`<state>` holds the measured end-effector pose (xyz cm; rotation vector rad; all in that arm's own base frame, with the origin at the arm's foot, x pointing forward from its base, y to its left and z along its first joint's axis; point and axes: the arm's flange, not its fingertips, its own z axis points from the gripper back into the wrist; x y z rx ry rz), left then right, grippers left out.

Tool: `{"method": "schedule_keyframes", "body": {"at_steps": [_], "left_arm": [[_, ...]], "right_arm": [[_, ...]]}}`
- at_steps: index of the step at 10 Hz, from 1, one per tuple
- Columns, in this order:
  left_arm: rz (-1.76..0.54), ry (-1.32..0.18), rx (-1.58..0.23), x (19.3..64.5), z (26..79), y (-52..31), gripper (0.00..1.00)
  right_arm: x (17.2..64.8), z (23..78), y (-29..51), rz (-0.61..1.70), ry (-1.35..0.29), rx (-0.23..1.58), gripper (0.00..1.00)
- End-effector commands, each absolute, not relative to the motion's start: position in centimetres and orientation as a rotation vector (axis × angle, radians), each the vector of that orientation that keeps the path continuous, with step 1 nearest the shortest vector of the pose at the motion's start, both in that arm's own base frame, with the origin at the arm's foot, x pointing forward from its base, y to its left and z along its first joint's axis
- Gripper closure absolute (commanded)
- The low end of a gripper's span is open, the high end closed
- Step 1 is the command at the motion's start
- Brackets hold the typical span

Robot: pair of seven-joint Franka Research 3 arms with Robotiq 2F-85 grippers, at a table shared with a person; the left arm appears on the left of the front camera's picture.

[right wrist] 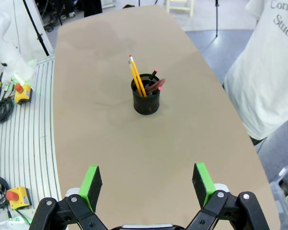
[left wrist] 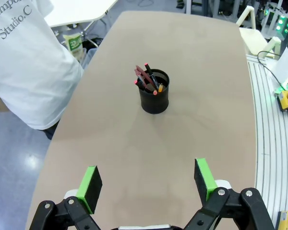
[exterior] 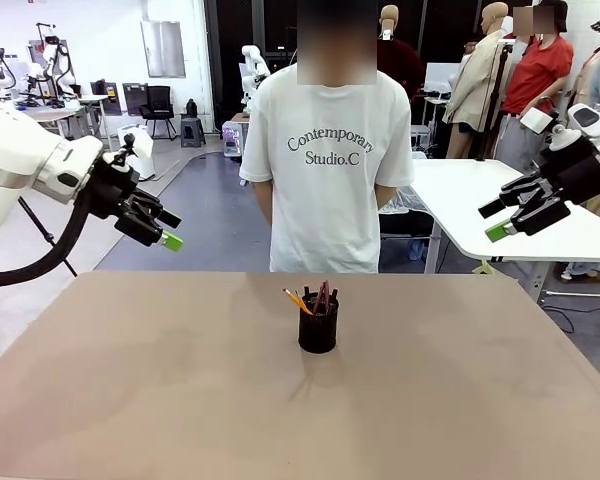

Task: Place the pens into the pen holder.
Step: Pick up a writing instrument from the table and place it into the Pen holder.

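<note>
Left gripper (exterior: 166, 229) is held raised off the table (exterior: 130, 380) at the left side, angled down and inward; jaws are spread wide, nothing gripped. Right gripper (exterior: 507, 218) is mirrored on the right side, also raised above table level, pointed inward, jaws wide apart and empty. In the left wrist view the left gripper's green pads (left wrist: 91, 181) are seen well apart with bare table between them; the same is seen for the right gripper's pads (right wrist: 202, 177) in the right wrist view.

The pen holder (exterior: 318, 322) is seen upright near the table's middle, well apart from both grippers. The pens (exterior: 316, 299) are inside it, leaning and sticking out above the rim: yellow-orange pencil (right wrist: 137, 76), black pen with red tip (left wrist: 150, 73), dark-red pen (right wrist: 155, 85). Lower ends are hidden by the mesh wall. In the front view the dark pens overlap and cannot be told apart cleanly.

A person in a white T-shirt (exterior: 327, 160) is standing at the far edge; the hands are hidden behind the body. Both arms are cut off by the frame edges.
</note>
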<state>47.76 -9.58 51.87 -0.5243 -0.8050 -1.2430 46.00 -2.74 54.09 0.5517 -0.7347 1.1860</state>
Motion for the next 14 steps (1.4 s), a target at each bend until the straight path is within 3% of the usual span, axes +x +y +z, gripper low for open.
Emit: {"method": "schedule_keyframes", "body": {"at_steps": [1,14], "left_arm": [[-1.244,-0.805,-0.527,47.79,51.89,-9.63,0.00],[-1.244,-0.805,-0.527,47.79,51.89,-9.63,0.00]], "right_arm": [[46.02,54.18,-2.51,1.189,-0.738,0.535,0.00],[46.02,54.18,-2.51,1.189,-0.738,0.535,0.00]]}}
